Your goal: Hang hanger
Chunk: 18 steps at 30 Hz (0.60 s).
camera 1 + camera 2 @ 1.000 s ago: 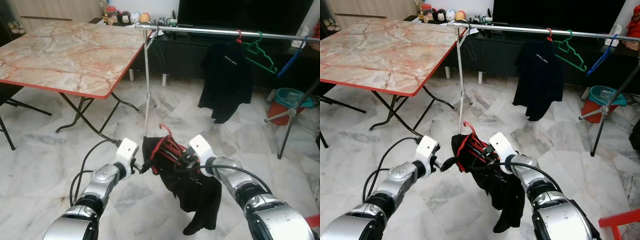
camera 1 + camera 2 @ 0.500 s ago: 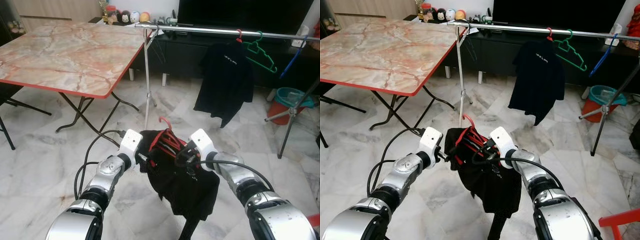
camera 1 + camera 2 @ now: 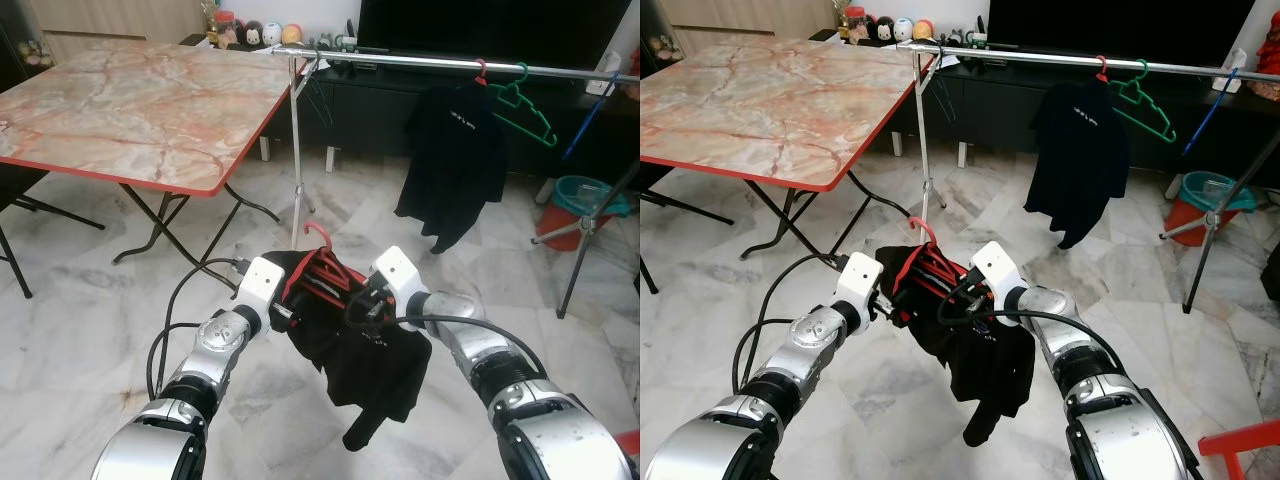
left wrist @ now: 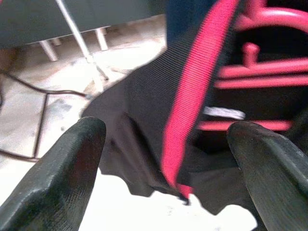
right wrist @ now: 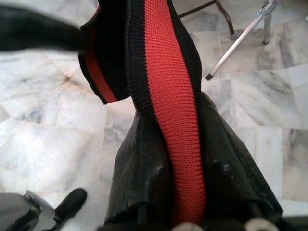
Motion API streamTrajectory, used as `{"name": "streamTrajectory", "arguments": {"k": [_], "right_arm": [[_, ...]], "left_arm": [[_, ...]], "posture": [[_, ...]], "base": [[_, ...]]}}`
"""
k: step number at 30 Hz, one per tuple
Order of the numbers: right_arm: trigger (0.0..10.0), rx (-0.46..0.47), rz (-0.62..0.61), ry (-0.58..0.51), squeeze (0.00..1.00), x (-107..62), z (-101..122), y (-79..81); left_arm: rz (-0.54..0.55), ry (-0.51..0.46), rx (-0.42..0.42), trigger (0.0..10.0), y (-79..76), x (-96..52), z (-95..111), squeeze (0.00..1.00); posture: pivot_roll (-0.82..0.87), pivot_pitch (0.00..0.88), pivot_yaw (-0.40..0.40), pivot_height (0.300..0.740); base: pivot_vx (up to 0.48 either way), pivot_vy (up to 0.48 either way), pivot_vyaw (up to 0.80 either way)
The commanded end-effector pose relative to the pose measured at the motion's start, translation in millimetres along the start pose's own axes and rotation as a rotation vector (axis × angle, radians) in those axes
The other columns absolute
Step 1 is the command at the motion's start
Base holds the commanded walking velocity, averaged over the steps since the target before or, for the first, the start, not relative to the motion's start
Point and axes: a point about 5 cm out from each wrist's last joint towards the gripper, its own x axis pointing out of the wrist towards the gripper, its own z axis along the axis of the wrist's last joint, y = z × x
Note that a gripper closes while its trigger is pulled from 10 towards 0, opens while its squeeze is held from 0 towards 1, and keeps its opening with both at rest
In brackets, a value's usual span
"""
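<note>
A: Carrying, by the look of it. Both arms were up w/ the red hanger [image 3: 322, 262] and its black garment [image 3: 375, 365] held between them, above the marble floor [image 3: 90, 330], well short of the rail [image 3: 450, 64]. Not hung yet.

B: State of each tool?

A: Right tool [image 3: 368, 300] was clamped on the garment's black-and-red knit band; the right wrist view had that band [image 5: 171, 106] pinched btwn the pads. Left tool [image 3: 890, 305]: fingers [image 4: 72, 168] stood apart, cloth and red band lying in the gap, not squeezed. So the right seemed to be doing the holding, the left more of a support.

B: Next move?

A: My guess: step closer to the rail, lift the bundle so the hook [image 3: 318, 232] clears the bar, then set the hook over it. There looked to be free bar btwn the upright pole [image 3: 295, 160] and the shirt already hanging. The hook would need to stay upright and free of cloth; it could snag otherwise.

B: Counts?

A: One rail. On it: one black shirt [image 3: 458, 160] on a red hanger, one green hanger [image 3: 525, 105] bare, one blue thing [image 3: 588, 112] by the far end, probably a hanger, too small to be sure. One carried hanger w/ one garment. One marble-pattern tabletop [image 3: 130, 100] w/ a red edge; the rail's end sat by its far corner. One teal bucket [image 3: 588, 195] over a red one [image 3: 556, 225] on the floor. Two arms, two tools.
</note>
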Motion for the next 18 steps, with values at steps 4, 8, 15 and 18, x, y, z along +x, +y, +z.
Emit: {"name": "streamTrajectory", "arguments": {"k": [4, 8, 15, 18], "right_arm": [[10.0, -0.03, 0.0, -0.041, 0.0, -2.6, 13.1, -3.5], [10.0, -0.039, 0.013, -0.042, 0.0, -2.0, 15.6, -1.9], [10.0, -0.053, 0.057, -0.044, 0.0, -2.0, 17.1, 2.7], [10.0, -0.06, 0.07, -0.051, 0.0, -2.2, 18.6, 4.2]], "left_arm": [[0.023, -0.009, 0.028, 10.0, 2.0, 2.5, 4.8, 1.0], [0.002, -0.006, 0.026, 10.0, -0.9, 2.9, 4.2, 1.0], [-0.05, 0.021, 0.09, 10.0, -10.7, 3.3, -0.3, 0.0], [-0.037, 0.036, 0.112, 10.0, -10.2, 2.6, -2.9, 0.0]], "posture": [[0.11, 0.0, -0.044, 0.74], [0.12, 0.0, -0.045, 0.74], [0.11, 0.0, -0.048, 0.74], [0.11, 0.0, -0.049, 0.74]], "base": [[0.0, 0.0, 0.0], [0.0, 0.0, 0.0], [0.0, 0.0, 0.0], [0.0, 0.0, 0.0]]}}
